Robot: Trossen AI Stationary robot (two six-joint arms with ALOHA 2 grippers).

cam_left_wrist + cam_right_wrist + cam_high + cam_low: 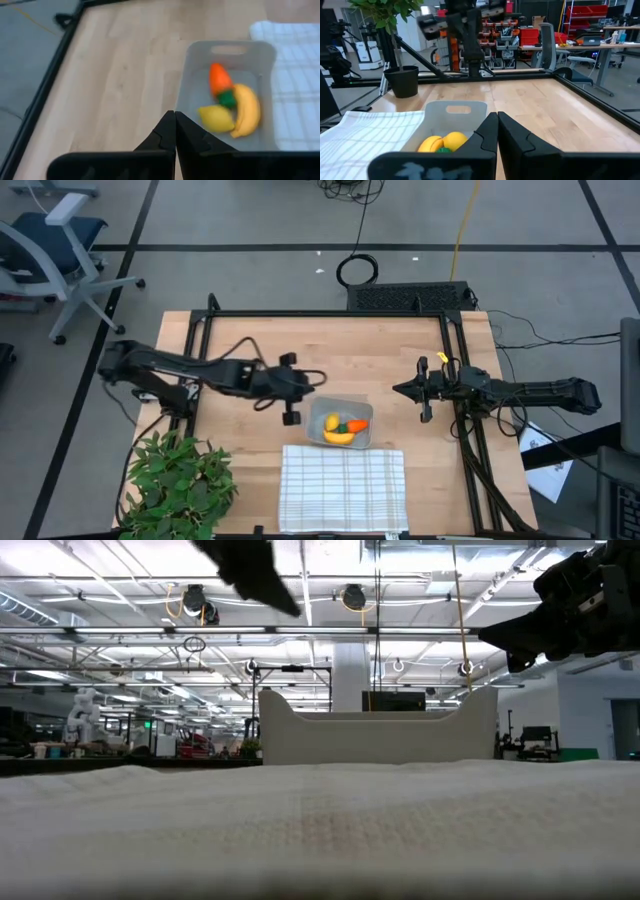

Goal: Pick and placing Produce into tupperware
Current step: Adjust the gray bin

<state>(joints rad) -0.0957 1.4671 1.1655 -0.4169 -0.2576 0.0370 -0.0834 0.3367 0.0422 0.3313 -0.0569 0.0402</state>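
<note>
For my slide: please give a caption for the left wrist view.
Banana, lemon and carrot in the tub.

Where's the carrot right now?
In the high view the carrot lies inside the tupperware, beside the banana, just above the white cloth.

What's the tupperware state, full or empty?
Loaded: the tupperware holds the banana, round yellow fruit and carrot. It has no lid.

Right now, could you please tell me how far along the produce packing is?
Done: the curved yellow banana, round yellow fruit and orange carrot with green top all lie inside the translucent grey plastic container. In hand: nothing; the left gripper and right gripper are shut and empty, beside it. Left: no loose produce in sight.
</note>
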